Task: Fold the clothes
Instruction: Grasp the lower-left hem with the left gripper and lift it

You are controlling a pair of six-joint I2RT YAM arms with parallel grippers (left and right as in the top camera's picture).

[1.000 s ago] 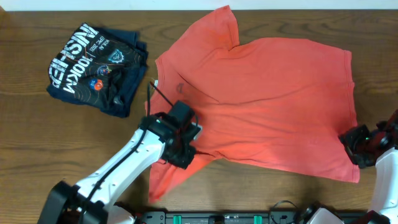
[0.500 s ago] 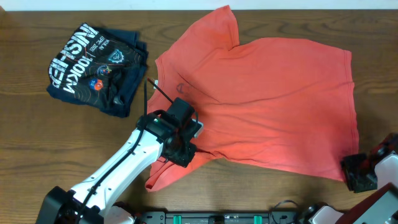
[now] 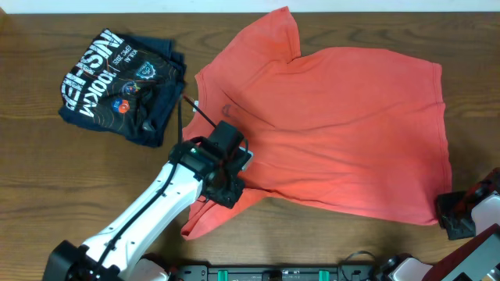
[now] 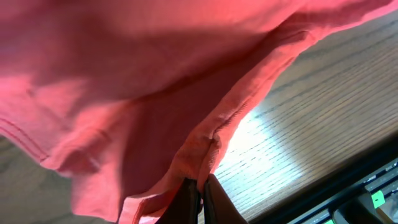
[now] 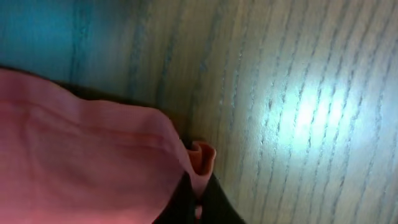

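The orange-red T-shirt (image 3: 336,125) lies spread across the middle and right of the table, back side up, with no lettering showing. My left gripper (image 3: 226,190) is shut on its near left edge by the sleeve. In the left wrist view the gripper (image 4: 201,190) pinches a fold of the hem, and the cloth (image 4: 155,93) hangs lifted off the wood. My right gripper (image 3: 451,216) sits at the shirt's near right corner. In the right wrist view it (image 5: 199,202) is shut on that rolled corner of the shirt (image 5: 81,143).
A folded dark navy shirt (image 3: 121,84) with white lettering lies at the far left. A dark rail (image 3: 281,273) runs along the table's near edge. Bare wood (image 3: 47,195) shows left of my left arm.
My right gripper slid down to the shirt's near right corner and closed on it. My left gripper kept its grip and rose slightly.
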